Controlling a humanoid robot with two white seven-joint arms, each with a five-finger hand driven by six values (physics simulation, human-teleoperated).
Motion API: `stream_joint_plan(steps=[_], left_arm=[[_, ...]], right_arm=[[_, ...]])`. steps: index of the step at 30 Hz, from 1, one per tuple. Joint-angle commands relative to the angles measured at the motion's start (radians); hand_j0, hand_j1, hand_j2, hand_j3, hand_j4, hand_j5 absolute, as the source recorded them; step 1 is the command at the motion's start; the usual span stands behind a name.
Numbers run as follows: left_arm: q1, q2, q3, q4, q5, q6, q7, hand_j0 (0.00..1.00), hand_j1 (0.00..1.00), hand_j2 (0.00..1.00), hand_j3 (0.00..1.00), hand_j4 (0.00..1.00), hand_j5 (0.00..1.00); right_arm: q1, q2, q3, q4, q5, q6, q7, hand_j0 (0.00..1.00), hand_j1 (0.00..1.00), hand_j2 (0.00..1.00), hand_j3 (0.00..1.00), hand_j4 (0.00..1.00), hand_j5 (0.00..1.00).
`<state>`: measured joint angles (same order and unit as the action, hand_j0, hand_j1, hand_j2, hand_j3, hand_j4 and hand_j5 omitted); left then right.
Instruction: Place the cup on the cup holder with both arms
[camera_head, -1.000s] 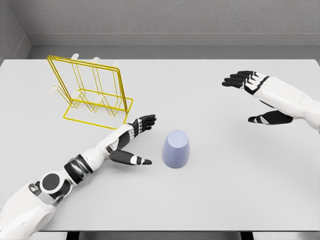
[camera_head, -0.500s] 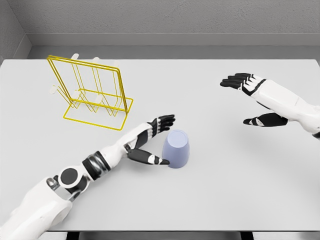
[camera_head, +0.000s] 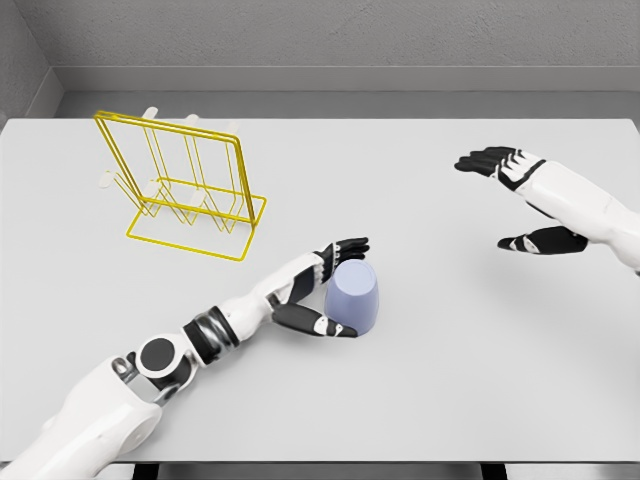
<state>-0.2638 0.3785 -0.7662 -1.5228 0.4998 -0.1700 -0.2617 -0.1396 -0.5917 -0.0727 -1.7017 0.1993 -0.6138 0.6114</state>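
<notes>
Honestly, the left robot hand (camera_head: 325, 290) is only cupped loosely round the upside-down cup (camera_head: 353, 297) mid-desk (camera_head: 420, 380), fingers apart, not clamped. Closing unevenly could tip it. The right robot hand (camera_head: 520, 195) hangs open, well away from the yellow cup holder (camera_head: 185, 185).

Single head view, high, angled down over table (camera_head: 450, 380), far wall behind.

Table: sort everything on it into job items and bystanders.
Job items: lavender cup, standing mouth down; yellow wire cup holder; left hand, fingers around the cup; right hand, open, apart from it.
Bystanders: nothing but the table.
</notes>
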Motion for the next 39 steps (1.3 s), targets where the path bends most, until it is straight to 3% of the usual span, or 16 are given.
stream_joint_plan(steps=[1, 16, 17, 20, 22, 23, 36, 39], left_arm=[[0.002, -0.003, -0.001, 0.001, 0.005, 0.001, -0.001, 1.0, 1.0, 1.0, 1.0, 1.0, 1.0], [-0.006, -0.035, -0.021, 0.035, -0.007, 0.001, -0.001, 1.0, 1.0, 1.0, 1.0, 1.0, 1.0], [-0.006, -0.035, -0.019, 0.035, -0.007, 0.001, -0.001, 0.96, 0.96, 0.96, 0.96, 0.96, 0.96], [-0.006, -0.035, -0.016, 0.038, 0.003, -0.002, 0.001, 0.73, 0.73, 0.73, 0.73, 0.73, 0.73], [-0.008, -0.035, -0.015, 0.043, 0.003, -0.002, 0.001, 0.73, 0.73, 0.73, 0.73, 0.73, 0.73], [-0.008, -0.036, -0.015, 0.046, 0.005, -0.003, 0.001, 0.67, 0.67, 0.67, 0.67, 0.67, 0.67], [-0.005, -0.03, 0.002, 0.029, 0.006, -0.011, 0.001, 0.67, 0.67, 0.67, 0.67, 0.67, 0.67], [0.009, -0.024, 0.019, -0.022, 0.006, -0.01, 0.001, 0.67, 0.67, 0.67, 0.67, 0.67, 0.67]], right_arm=[[0.0, 0.0, -0.002, 0.001, -0.008, 0.003, -0.001, 1.0, 1.0, 1.0, 1.0, 1.0, 1.0], [0.002, 0.0, -0.002, 0.002, -0.008, 0.003, -0.001, 1.0, 1.0, 1.0, 1.0, 1.0, 1.0], [0.002, 0.0, -0.002, 0.002, -0.008, 0.003, -0.001, 1.0, 1.0, 1.0, 1.0, 1.0, 1.0], [0.002, 0.0, -0.002, 0.002, -0.008, 0.003, -0.001, 1.0, 1.0, 1.0, 1.0, 1.0, 1.0], [0.002, 0.0, -0.002, 0.002, -0.008, 0.003, -0.001, 1.0, 1.0, 1.0, 1.0, 1.0, 1.0], [0.002, 0.0, -0.002, 0.001, -0.008, 0.003, -0.001, 1.0, 1.0, 1.0, 1.0, 1.0, 1.0], [0.002, 0.0, -0.002, 0.001, -0.008, 0.003, -0.001, 1.0, 1.0, 1.0, 1.0, 1.0, 1.0], [0.003, 0.0, -0.002, 0.001, -0.008, 0.003, -0.001, 1.0, 1.0, 1.0, 1.0, 1.0, 1.0]])
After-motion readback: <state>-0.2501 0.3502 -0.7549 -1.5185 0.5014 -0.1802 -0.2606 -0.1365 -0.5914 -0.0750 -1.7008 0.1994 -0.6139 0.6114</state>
